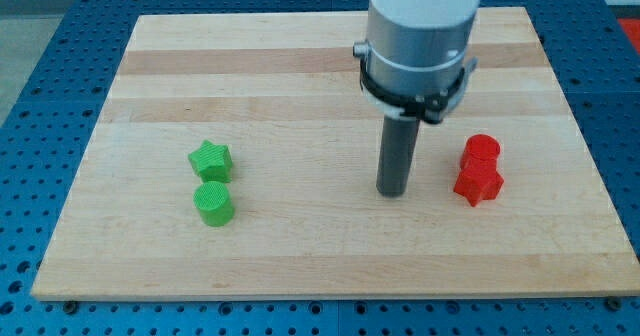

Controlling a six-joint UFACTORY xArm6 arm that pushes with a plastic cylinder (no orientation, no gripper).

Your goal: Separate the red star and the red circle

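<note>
While the red circle touches the red star, you see separation undone, my bare, jawless tip near the star's left.

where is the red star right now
The red star sits at the view's right of the wooden board, touching the red circle just above it, with my tip to its left.

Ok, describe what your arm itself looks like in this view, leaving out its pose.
My arm shows as a wide light grey cylinder entering from the view's top, with a darker metallic band and a black clamp ring around its lower edge. Below hangs a straight dark rod ending in my tip. No cables or markings show.
</note>
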